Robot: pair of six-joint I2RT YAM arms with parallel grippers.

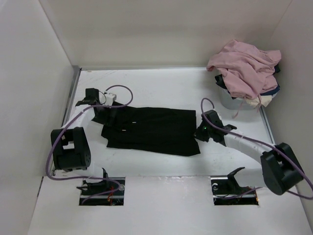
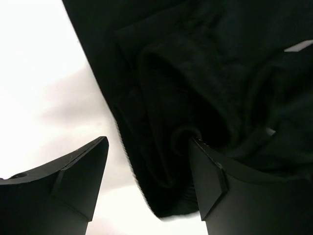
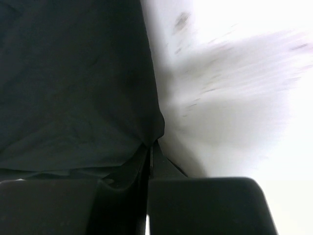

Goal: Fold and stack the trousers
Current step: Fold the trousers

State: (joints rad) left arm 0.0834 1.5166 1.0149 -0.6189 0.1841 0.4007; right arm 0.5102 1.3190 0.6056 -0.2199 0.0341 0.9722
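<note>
trousers (image 1: pixel 151 129) | black matte cloth | laid flat crosswise | left end rumpled

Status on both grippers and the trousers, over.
Left gripper open over bunched end of trousers. Right gripper shut on trousers, right edge. Pink garment heaped far right, not in the way.

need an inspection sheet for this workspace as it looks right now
surface: white table, bare around the cloth
job's things: black trousers flat mid-table, left end bunched
clutter: pink garment heaped over navy and cream cloth, far right corner
grippers: left gripper open at the bunched end; right gripper shut on the trousers' right edge
cables: purple cables loop along both arms
surroundings: white walls on three sides
</note>
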